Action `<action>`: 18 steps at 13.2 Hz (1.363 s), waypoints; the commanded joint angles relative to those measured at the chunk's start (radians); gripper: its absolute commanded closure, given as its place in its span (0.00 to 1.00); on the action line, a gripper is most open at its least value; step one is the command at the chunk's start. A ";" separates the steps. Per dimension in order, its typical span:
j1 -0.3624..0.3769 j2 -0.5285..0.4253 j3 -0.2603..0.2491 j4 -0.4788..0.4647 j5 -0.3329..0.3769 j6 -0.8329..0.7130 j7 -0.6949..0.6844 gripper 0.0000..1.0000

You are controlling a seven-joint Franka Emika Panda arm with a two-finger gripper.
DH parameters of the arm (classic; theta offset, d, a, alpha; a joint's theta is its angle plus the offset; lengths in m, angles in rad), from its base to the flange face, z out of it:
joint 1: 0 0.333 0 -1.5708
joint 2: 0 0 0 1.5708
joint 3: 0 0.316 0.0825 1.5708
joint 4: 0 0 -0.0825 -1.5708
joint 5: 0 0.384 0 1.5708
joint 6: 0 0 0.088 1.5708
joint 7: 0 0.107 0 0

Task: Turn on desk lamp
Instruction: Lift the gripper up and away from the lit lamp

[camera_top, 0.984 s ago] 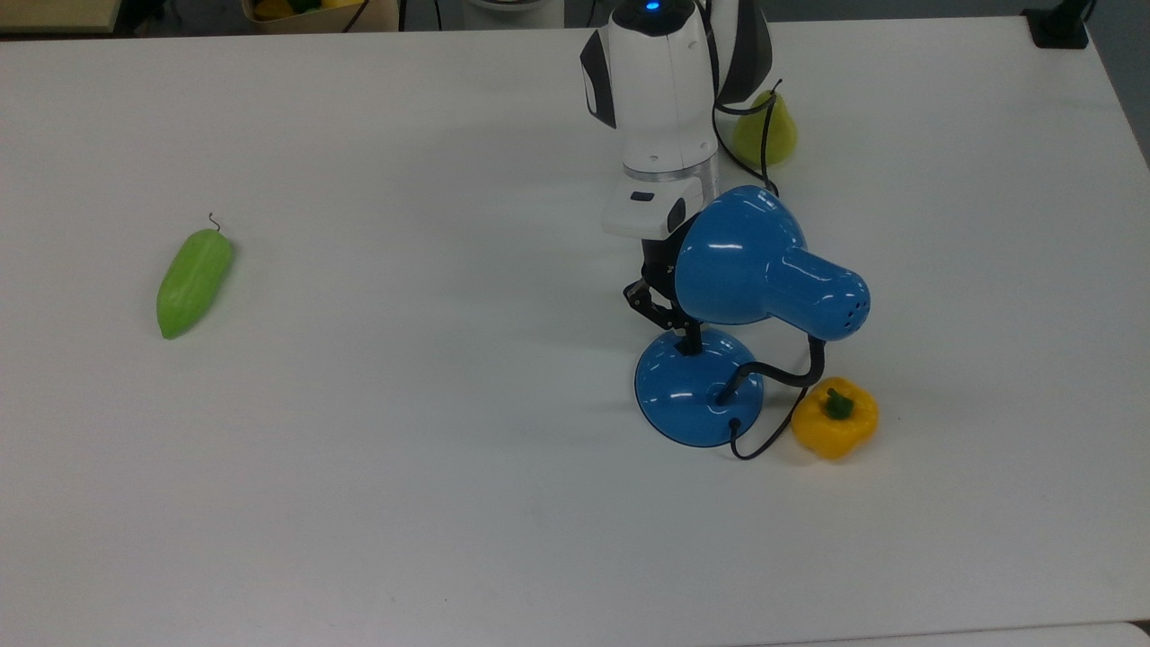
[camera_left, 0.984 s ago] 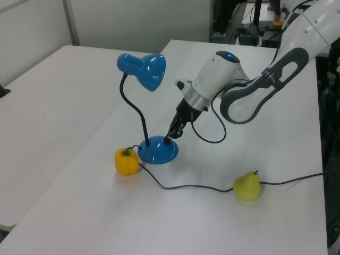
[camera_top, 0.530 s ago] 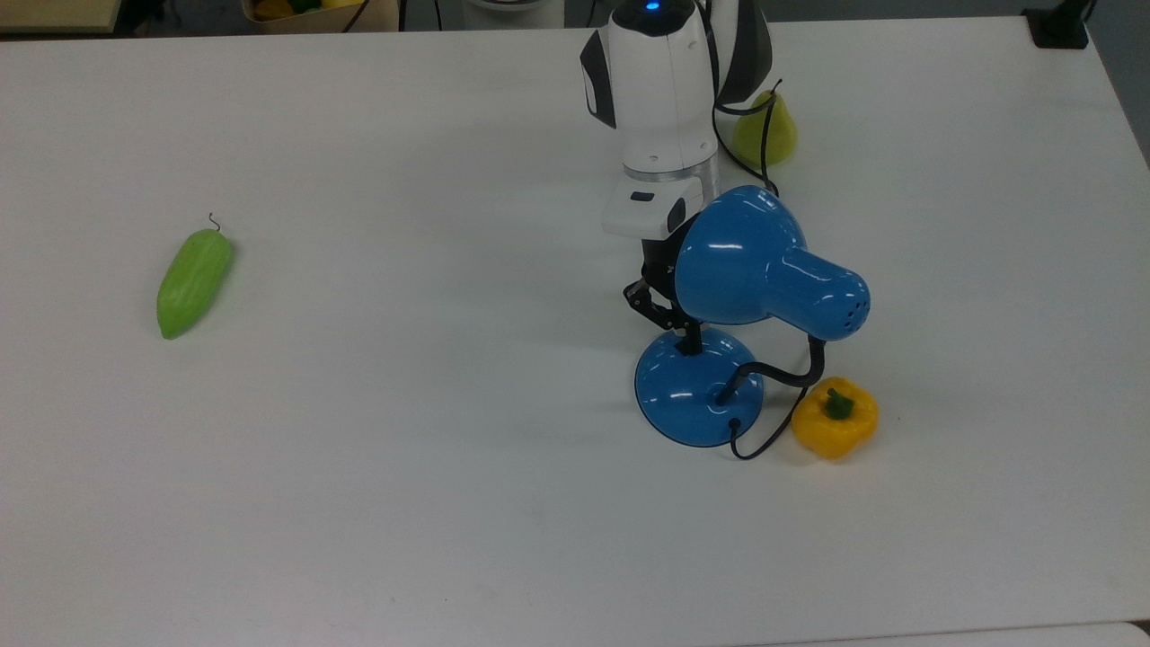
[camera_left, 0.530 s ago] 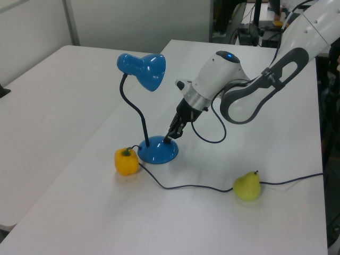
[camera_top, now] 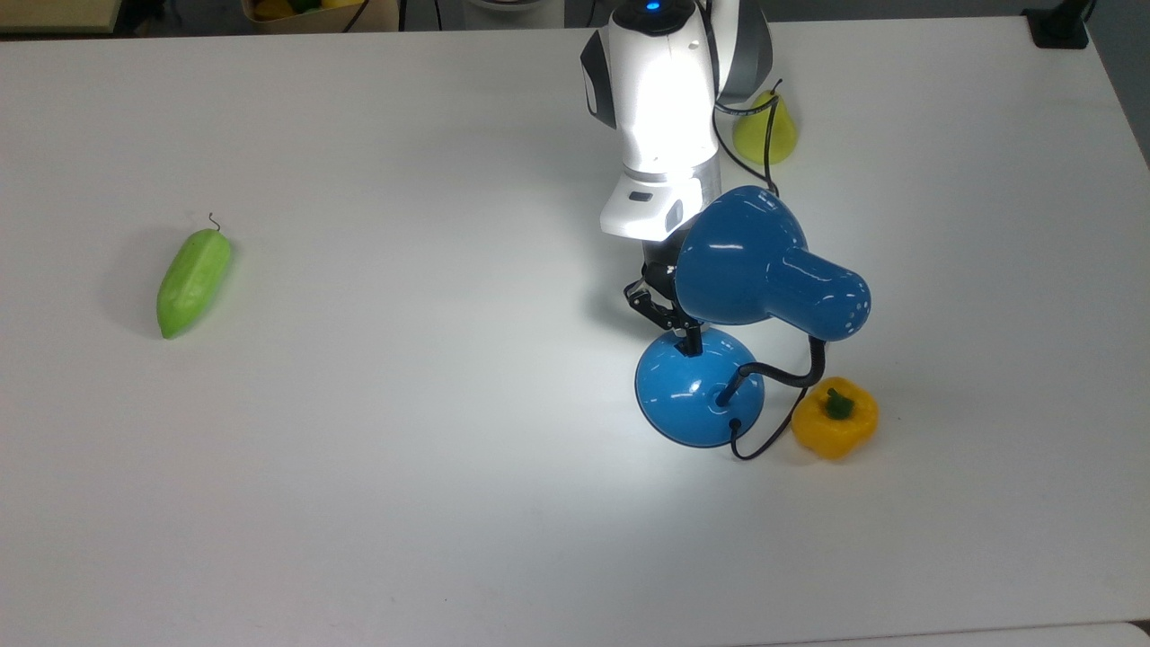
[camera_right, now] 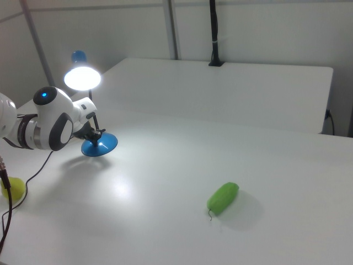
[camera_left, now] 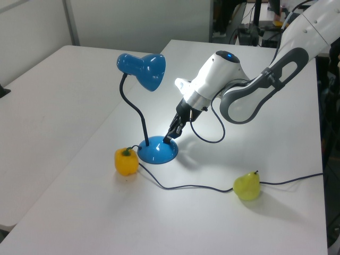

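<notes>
The desk lamp stands at the top view's right of centre, with its blue shade over the round blue base. The lamp is lit: the shade's mouth glows white and a bright patch lies on the table and on the arm. My gripper points down under the shade, its black tip touching the far edge of the base. In the left view the gripper meets the base on the left view's right side. Its fingers look shut, with nothing between them.
A yellow bell pepper sits close beside the base, next to the black cord. A yellow-green pear lies just right of the arm in the top view. A green vegetable lies far off at the top view's left.
The lamp has come on: the arm and the table near the base are now brightly lit. The gripper stays at the base, hardly moved.
</notes>
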 commanded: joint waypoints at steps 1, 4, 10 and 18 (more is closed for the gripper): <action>0.013 0.030 0.001 0.006 0.017 -0.003 0.032 1.00; 0.013 0.028 0.001 0.005 0.017 -0.005 0.032 1.00; 0.015 -0.031 0.001 -0.006 0.015 -0.035 0.056 1.00; 0.024 -0.134 0.012 -0.015 0.006 -0.401 0.064 1.00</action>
